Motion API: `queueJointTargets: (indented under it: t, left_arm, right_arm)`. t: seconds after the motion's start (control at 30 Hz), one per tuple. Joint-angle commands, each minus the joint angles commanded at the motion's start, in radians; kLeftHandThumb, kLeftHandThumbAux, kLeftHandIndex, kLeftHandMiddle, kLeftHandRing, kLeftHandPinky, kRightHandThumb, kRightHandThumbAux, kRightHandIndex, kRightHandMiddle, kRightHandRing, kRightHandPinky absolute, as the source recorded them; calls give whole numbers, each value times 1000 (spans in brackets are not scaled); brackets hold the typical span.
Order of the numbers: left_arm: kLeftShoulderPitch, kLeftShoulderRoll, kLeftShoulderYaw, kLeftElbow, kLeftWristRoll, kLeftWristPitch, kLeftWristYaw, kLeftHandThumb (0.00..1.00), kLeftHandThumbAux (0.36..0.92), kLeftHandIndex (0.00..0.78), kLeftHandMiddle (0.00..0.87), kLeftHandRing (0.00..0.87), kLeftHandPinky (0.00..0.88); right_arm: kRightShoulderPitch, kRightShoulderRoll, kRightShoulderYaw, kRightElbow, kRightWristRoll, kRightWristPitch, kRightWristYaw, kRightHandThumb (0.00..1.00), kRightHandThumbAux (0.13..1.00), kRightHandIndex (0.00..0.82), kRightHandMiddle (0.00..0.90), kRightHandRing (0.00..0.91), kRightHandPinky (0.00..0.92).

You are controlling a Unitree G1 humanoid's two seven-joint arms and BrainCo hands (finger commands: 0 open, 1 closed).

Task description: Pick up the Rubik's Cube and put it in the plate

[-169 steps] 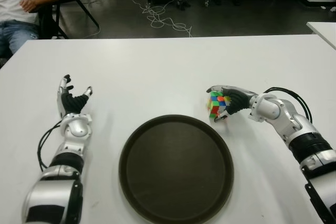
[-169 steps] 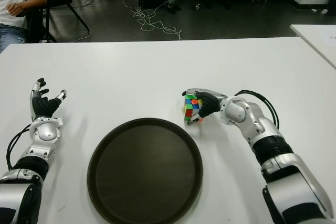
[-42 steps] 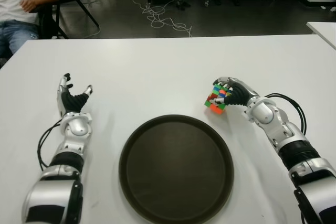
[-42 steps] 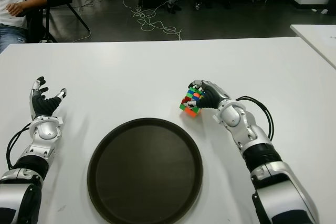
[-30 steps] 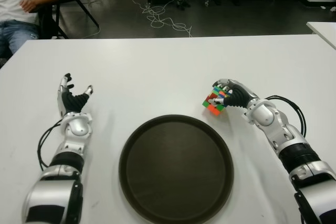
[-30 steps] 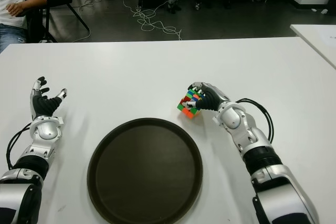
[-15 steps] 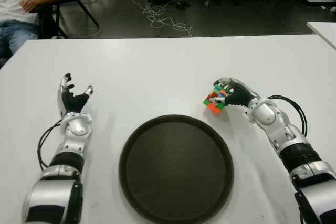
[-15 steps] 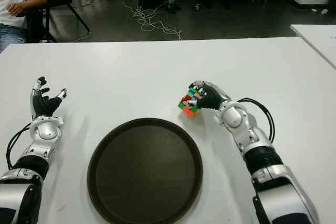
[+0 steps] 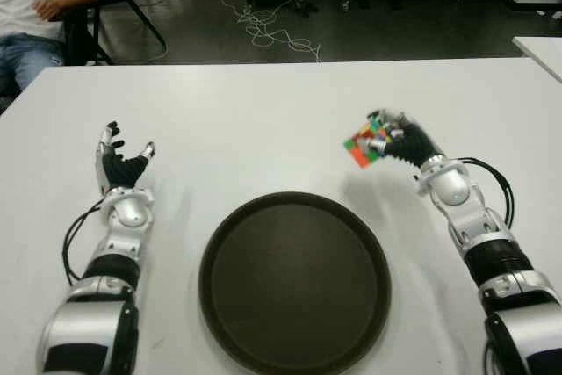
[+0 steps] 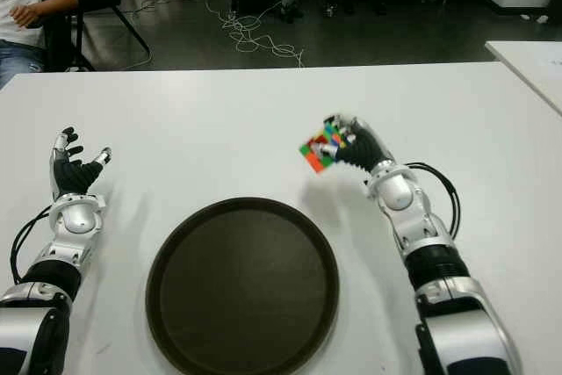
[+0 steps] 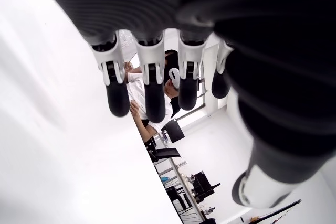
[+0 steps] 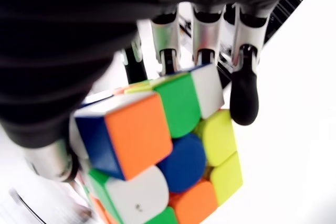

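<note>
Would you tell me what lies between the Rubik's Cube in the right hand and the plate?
Only bare white table: the eye views show nothing between the Rubik's Cube, held in the right hand, and the plate.

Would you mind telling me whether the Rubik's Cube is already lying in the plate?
No, the Rubik's Cube is held in the right hand above the white table, beyond the plate, which holds nothing.

Cube behind-right of plate
</note>
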Motion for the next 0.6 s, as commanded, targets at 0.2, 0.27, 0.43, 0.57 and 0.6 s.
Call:
queueJointTargets:
  t: [0.2, 0.27, 0.43, 0.57, 0.6]
  left_arm:
    - [0, 0, 1, 1, -1, 0, -3, 417, 742, 100, 159, 168, 190]
    - [0, -1, 3, 1, -4, 1, -5, 407, 740, 97, 156, 163, 177]
    - [0, -3, 9, 0, -12, -3, -9, 418, 745, 96, 155, 162, 193]
    - [1, -3, 9, -2, -11, -3, -10, 433, 750, 98, 158, 167, 205]
    - [1, -2, 7, -2, -9, -3, -10, 437, 751, 99, 159, 169, 210]
  right_arm:
    - [15, 25, -28, -42, 74, -1, 52, 687, 727, 435, 771, 789, 778]
    - [18, 27, -31, -53, 86, 8, 68, 687, 727, 436, 772, 791, 779]
    - [23, 31, -37, -77, 99, 22, 95, 688, 726, 437, 785, 798, 781]
    - [36, 40, -35, -122, 107, 52, 114, 690, 725, 437, 785, 798, 780]
    - [45, 47, -28, -150, 110, 68, 122, 690, 725, 437, 784, 797, 780]
